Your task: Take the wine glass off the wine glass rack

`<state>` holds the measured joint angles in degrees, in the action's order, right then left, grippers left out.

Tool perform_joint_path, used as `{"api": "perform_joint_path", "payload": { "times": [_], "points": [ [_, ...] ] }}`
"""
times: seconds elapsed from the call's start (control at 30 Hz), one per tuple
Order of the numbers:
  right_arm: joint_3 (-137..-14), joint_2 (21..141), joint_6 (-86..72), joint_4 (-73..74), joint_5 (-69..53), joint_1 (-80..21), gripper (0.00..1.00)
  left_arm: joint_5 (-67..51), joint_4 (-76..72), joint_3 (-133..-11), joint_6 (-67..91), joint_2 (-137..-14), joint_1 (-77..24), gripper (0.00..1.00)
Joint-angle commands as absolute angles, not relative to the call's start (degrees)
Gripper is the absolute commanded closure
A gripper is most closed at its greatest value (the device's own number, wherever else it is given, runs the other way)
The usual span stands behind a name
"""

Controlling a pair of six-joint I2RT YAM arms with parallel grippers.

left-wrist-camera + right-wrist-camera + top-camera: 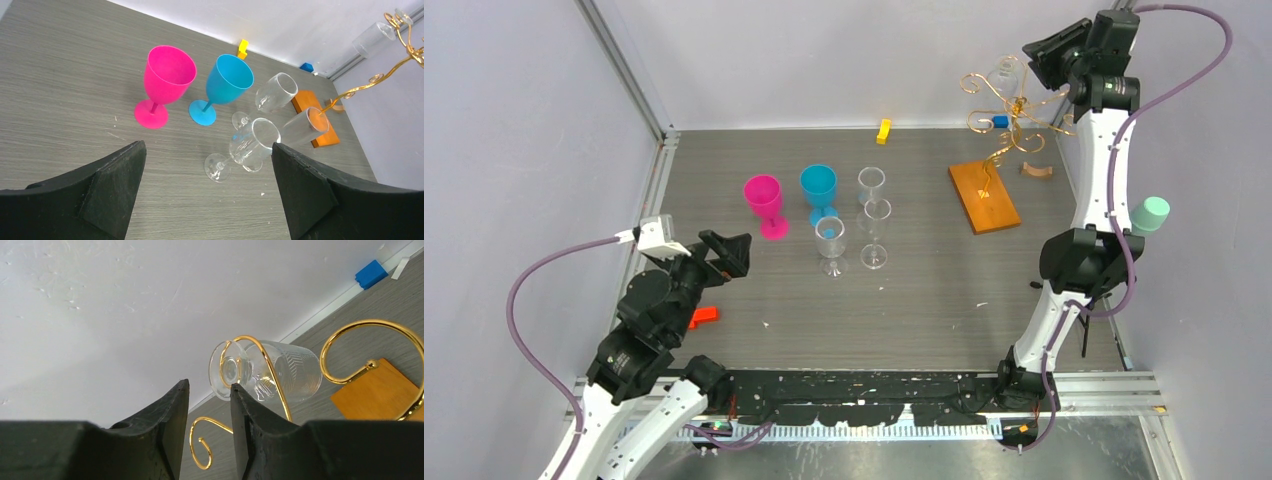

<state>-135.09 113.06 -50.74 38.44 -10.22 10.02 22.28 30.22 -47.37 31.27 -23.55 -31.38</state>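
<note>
Our right gripper [209, 387] holds its jaws narrow and empty just beside the wine glass [280, 372] hanging on the wine glass rack [984, 197], near the desk's [924, 310] far-right corner. The left gripper's [207, 146] jaws are wide and empty.

Four clear glasses [830, 240], one pink [764, 195], one blue [818, 185], one rack [984, 197].

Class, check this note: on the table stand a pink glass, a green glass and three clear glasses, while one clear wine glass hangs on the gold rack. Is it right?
No: the green glass is really a blue glass, standing beside the pink glass; the top external view shows it. The rest stands as written.
</note>
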Motion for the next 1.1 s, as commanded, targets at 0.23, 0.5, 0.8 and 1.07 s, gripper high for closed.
{"api": "perform_joint_path", "payload": {
  "times": [0.23, 0.5, 0.8, 1.07],
  "points": [
    [-133.53, 115.22, -51.97, 34.84, -9.09, 9.98, 0.58, 25.51, 27.91, -47.30, 31.56, -21.48, -31.46, 0.00],
    [-132.00, 115.71, -52.61, 31.87, -10.07, 10.02, 0.59, 25.88, 28.12, -47.29, 31.47, -21.54, -31.46, 0.00],
    [-130.65, 117.17, -55.60, 29.07, -12.76, 10.02, 0.62, 26.85, 27.77, -47.24, 30.81, -21.62, -31.44, 0.00],
    [-128.47, 116.59, -56.47, 26.43, -12.65, 10.02, 0.78, 27.12, 27.66, -47.20, 30.57, -21.80, -31.46, 0.00]
  ]
}}
